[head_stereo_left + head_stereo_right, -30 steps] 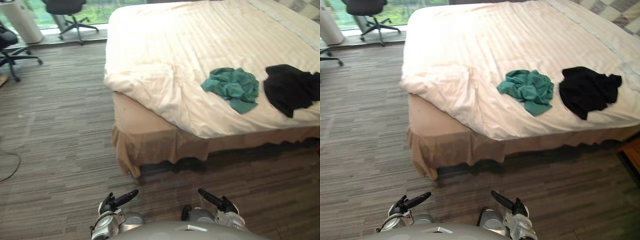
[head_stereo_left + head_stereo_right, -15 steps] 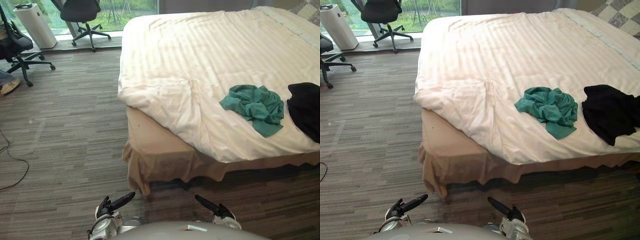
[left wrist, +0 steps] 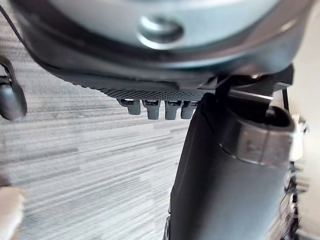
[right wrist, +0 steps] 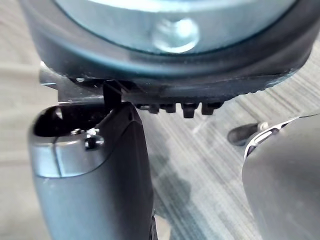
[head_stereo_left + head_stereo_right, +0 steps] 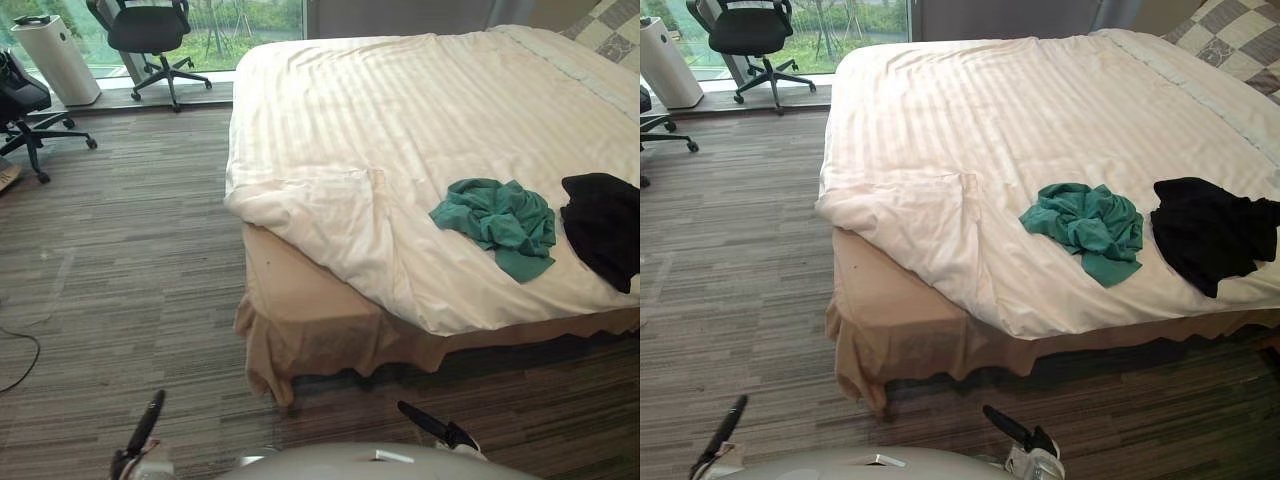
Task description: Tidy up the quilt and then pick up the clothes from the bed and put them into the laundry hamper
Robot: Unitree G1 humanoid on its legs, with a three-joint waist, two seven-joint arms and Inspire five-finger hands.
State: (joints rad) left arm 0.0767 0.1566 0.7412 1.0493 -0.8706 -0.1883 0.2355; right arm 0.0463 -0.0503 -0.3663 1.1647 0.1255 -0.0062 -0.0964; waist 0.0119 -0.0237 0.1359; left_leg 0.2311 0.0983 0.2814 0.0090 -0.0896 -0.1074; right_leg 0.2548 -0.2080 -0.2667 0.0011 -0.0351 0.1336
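Task state at the bedside. We judge the work barely begun. The quilt (image 5: 420, 120) is spread flat over most of the bed (image 5: 310, 335), but its near left corner (image 5: 320, 205) is turned back and rumpled, leaving the side of the mattress and the tan bed skirt uncovered there; the tidying is thus not finished. A crumpled green garment (image 5: 495, 212) and, just to its right, a black garment (image 5: 605, 225) lie on the quilt near the near edge, close together but apart. Both remain to be picked up and carried to the laundry hamper. The left robot hand (image 5: 140, 432) and the right robot hand (image 5: 440, 430) hang low over the floor (image 5: 120, 260), well short of the bed, with fingers straight and apart, holding nothing. An office chair (image 5: 145, 25) stands far left.
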